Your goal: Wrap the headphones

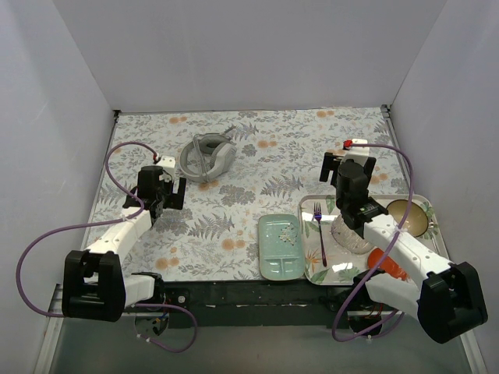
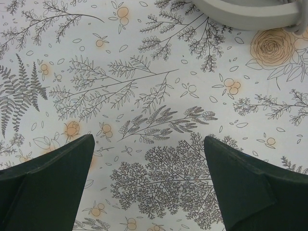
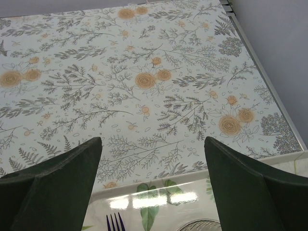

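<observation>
The white-and-grey headphones (image 1: 207, 157) lie on the floral tablecloth at the back, left of centre, with the thin grey cord gathered on them. In the left wrist view only a curved grey edge of the headphones (image 2: 250, 13) shows at the top. My left gripper (image 1: 165, 194) is open and empty, a little to the near left of the headphones; it hangs over bare cloth (image 2: 149, 139). My right gripper (image 1: 346, 173) is open and empty at the right, over the far rim of the tray (image 3: 159, 185), well away from the headphones.
A floral tray (image 1: 425, 204) at the near right holds a purple fork (image 1: 320, 226), an upturned glass (image 1: 348, 236), a brown bowl (image 1: 405, 214) and an orange thing (image 1: 387, 263). A pale green divided plate (image 1: 281, 246) lies beside it. White walls enclose three sides.
</observation>
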